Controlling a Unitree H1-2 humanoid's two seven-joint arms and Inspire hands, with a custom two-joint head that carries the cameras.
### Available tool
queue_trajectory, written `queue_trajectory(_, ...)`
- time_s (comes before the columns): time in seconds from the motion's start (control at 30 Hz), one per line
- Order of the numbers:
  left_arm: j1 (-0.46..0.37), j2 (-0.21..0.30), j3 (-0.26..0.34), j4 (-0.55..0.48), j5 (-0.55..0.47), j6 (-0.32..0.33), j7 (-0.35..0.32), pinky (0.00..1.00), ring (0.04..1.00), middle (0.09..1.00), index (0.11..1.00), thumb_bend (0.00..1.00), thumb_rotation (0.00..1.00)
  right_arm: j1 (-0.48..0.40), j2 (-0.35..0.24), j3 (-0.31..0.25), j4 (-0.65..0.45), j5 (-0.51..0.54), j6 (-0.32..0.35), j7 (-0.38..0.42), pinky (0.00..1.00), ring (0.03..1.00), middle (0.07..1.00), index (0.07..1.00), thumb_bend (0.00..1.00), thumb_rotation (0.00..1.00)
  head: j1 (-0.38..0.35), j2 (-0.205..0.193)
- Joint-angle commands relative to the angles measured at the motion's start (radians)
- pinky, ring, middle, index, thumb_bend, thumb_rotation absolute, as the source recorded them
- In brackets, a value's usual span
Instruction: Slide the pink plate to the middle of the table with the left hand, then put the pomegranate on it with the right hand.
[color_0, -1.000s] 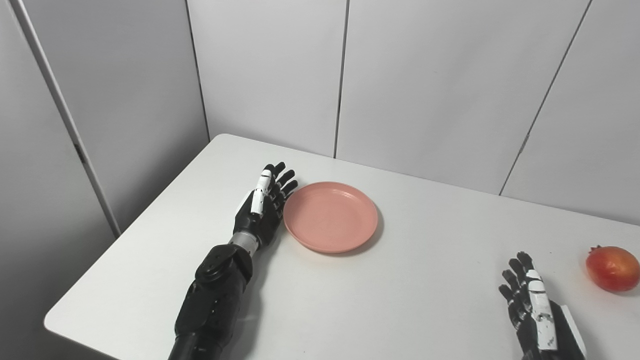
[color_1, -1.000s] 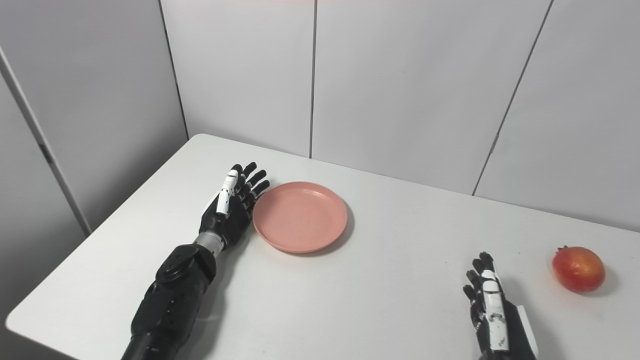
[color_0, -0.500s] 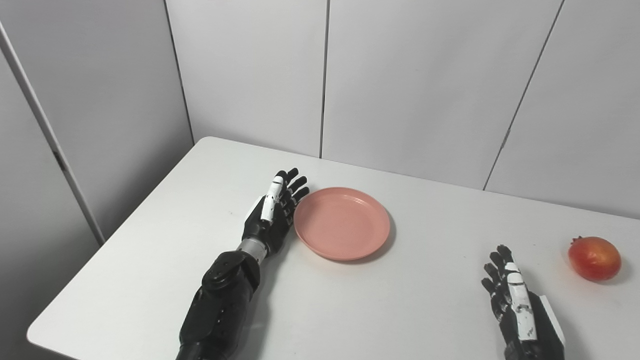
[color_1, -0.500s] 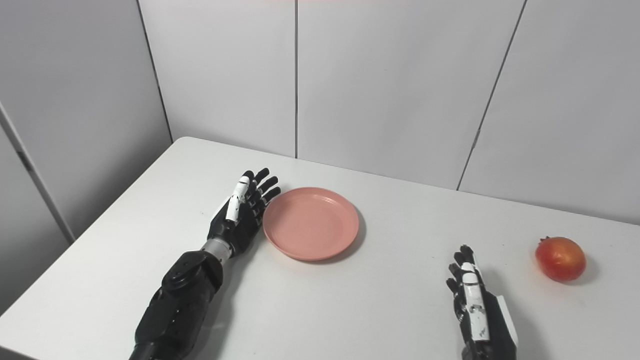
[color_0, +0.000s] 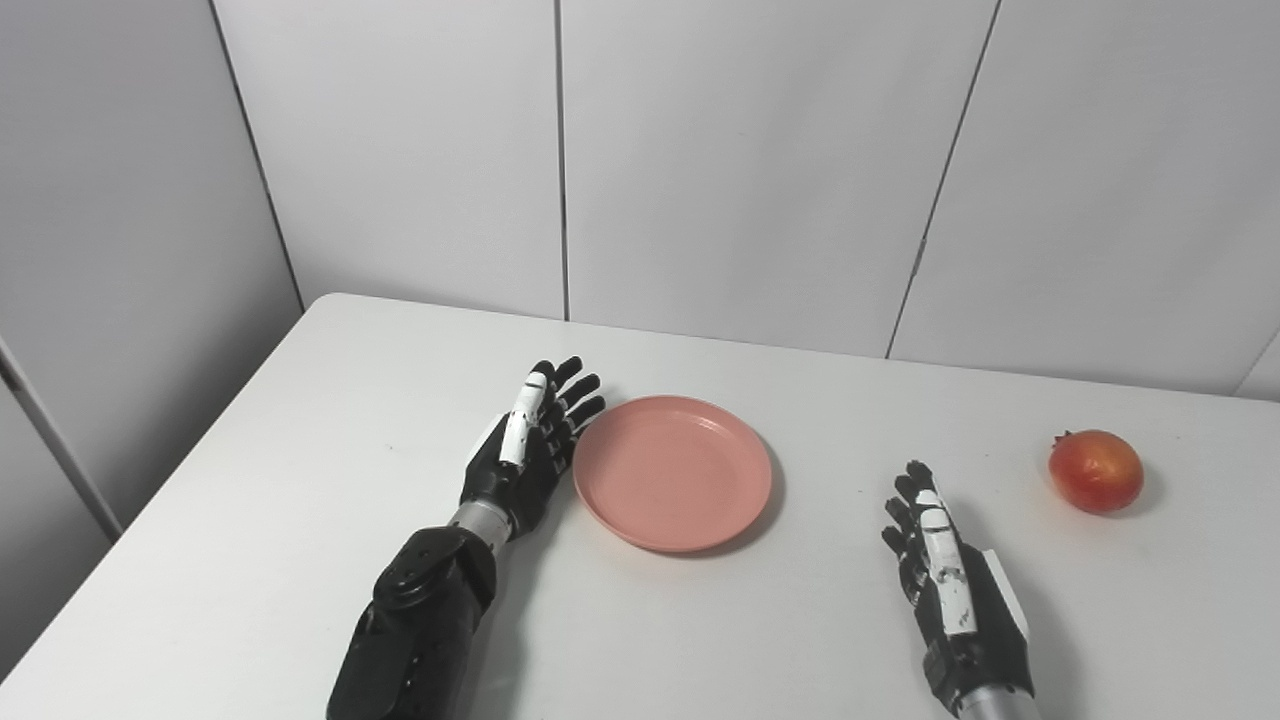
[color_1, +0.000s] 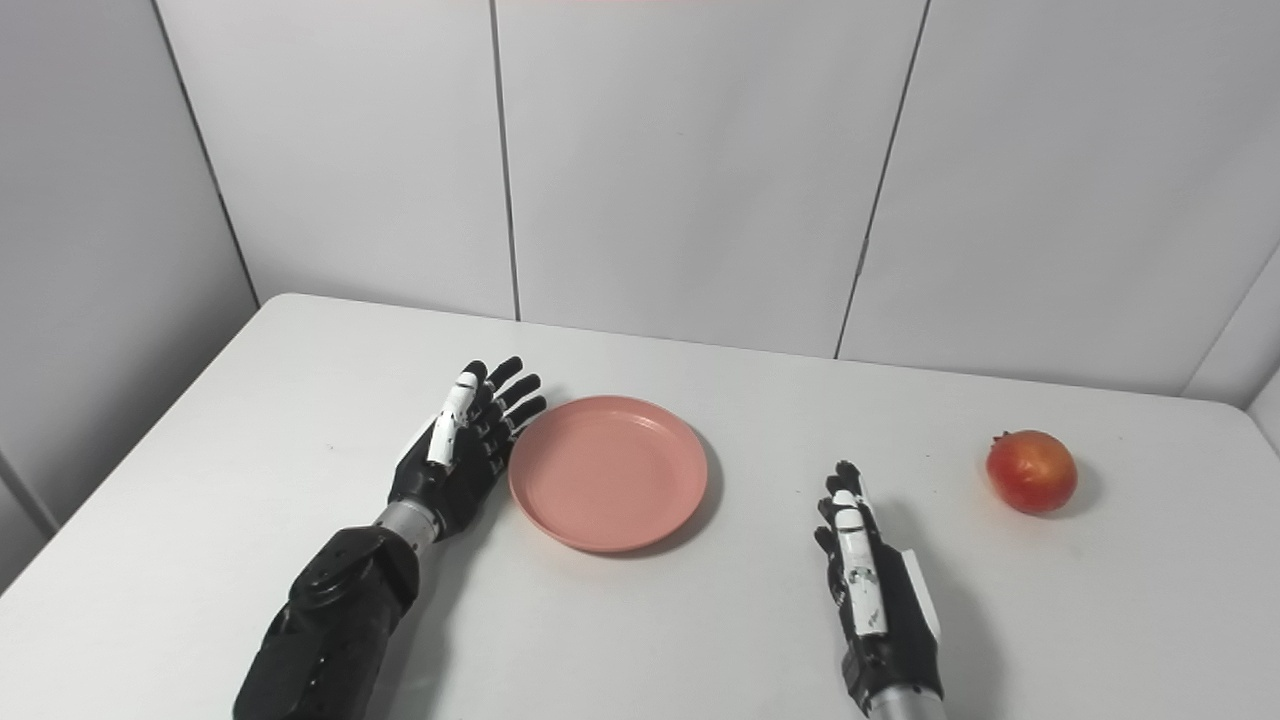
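The pink plate (color_0: 672, 472) lies flat on the white worktop (color_0: 300, 420), a little left of the middle and empty. The left hand (color_0: 525, 450) stands on its edge just beside the plate's left rim, palm turned toward the plate. Its fingers (color_0: 572, 390) are stretched out and spread apart, pointing away toward the far side, and they hold nothing. Whether the palm actually touches the rim cannot be told from either view (the two are at least very close together). The black forearm (color_0: 425, 620) runs back from that hand to the near edge of the scene.

The right hand (color_1: 872, 590) rests low over the worktop on the near right, well apart from the plate. Its fingers (color_1: 842, 500) are extended and lie fairly close side by side, pointing to the far side, and they hold nothing either.

The pomegranate (color_1: 1031, 472) sits on the worktop at the right, farther back than the right hand and off to its right, not touching anything. It is red with an orange patch, and its small crown points to the upper left. Pale grey wall panels (color_0: 750, 150) stand behind the worktop.
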Motion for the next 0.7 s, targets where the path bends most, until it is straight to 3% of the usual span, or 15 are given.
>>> queue_trajectory(0.0, -0.003, -0.018, -0.012, -0.033, 0.009, 0.028, -0.001, 0.94, 0.934, 0.936, 0.929, 0.4, 1.0, -0.035, 0.014, 0.005, -0.04, -0.011, -0.037, -0.011, 1.0, 1.0, 1.0, 1.0, 0.21, 1.0, -0.013, 0.002)
queue_trajectory(0.43, 0.075, -0.07, -0.062, -0.123, 0.037, 0.016, -0.011, 0.97, 0.963, 0.969, 0.963, 0.4, 1.0, -0.046, 0.016, 0.027, -0.028, -0.047, -0.047, -0.018, 1.0, 1.0, 1.0, 1.0, 0.24, 1.0, -0.088, 0.027)
queue_trajectory(0.67, 0.102, -0.084, -0.059, -0.173, 0.003, 0.057, -0.014, 0.98, 0.971, 0.975, 0.973, 0.4, 1.0, -0.049, 0.022, 0.033, -0.032, -0.055, -0.038, -0.023, 1.0, 1.0, 1.0, 1.0, 0.24, 1.0, -0.099, 0.035)
